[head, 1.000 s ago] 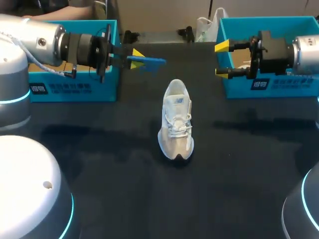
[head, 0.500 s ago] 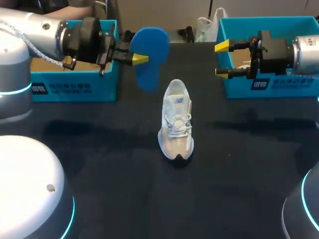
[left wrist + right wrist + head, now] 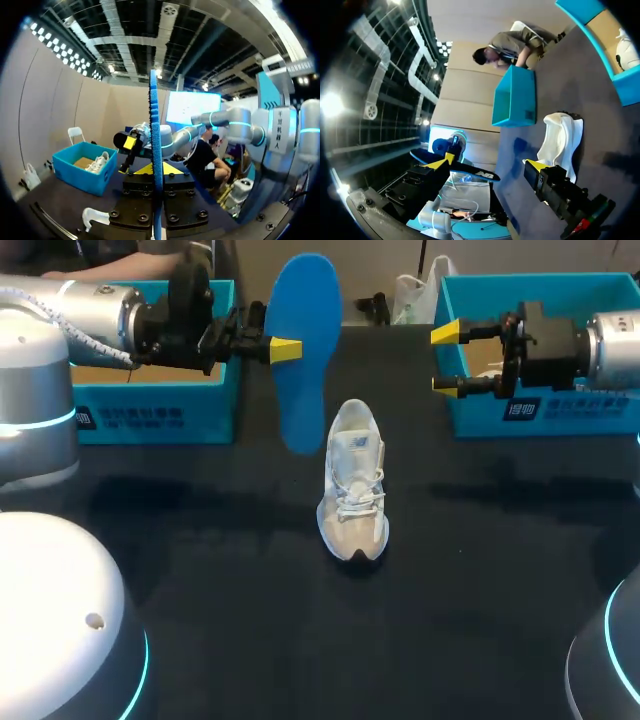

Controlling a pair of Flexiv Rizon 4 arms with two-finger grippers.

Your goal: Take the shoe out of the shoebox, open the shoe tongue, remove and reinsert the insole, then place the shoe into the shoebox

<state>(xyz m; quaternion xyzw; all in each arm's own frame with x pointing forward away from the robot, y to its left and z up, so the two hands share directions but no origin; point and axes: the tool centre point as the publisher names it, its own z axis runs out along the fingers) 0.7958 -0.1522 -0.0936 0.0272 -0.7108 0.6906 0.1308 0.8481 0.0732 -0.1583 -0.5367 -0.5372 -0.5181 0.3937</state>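
Black tabletop [image 3: 250, 630] fills the head view, and a white mesh lace-up sneaker [image 3: 352, 485] sits at its centre. Coming in from the upper left, the left gripper [image 3: 283, 348] has both yellow tips pressed on a blue foam insole [image 3: 303, 350], whose broad face shows in the upper middle of the frame, just above and left of the sneaker. An open teal shoebox [image 3: 150, 415] stands at upper left and a second teal box [image 3: 560, 415] at upper right. The right gripper [image 3: 447, 360] hangs beside that second box, fingers apart and holding nothing.
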